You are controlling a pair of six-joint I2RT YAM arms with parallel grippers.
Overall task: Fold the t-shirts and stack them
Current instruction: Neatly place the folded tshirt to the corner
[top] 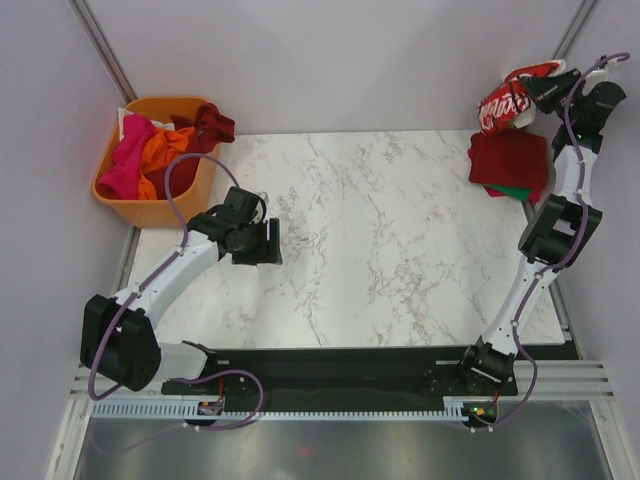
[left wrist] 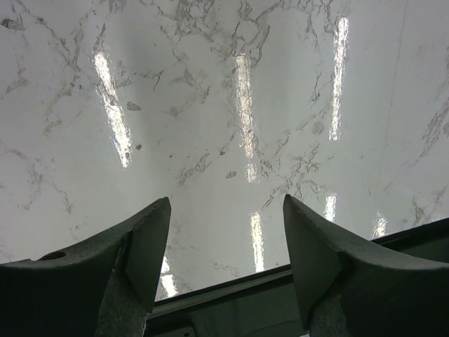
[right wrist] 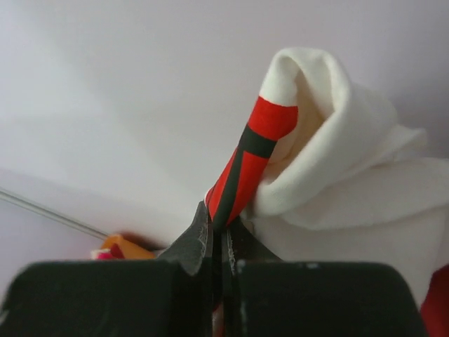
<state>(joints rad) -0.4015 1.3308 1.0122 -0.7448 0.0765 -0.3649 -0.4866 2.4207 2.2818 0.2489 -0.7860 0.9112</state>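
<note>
The left arm (top: 168, 271) and right arm (top: 515, 300) share white tubular links, chunky black joint housings and a thin purple cable (top: 168, 190) looping alongside, while the fingers (left wrist: 137, 246) are matte black wedges tapering to blunt tips.

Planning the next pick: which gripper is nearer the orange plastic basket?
Left. The left gripper hangs open over the marble table just right of the orange plastic basket; the right gripper is at the far right corner, shut on a cream-white red-printed t-shirt.
</note>
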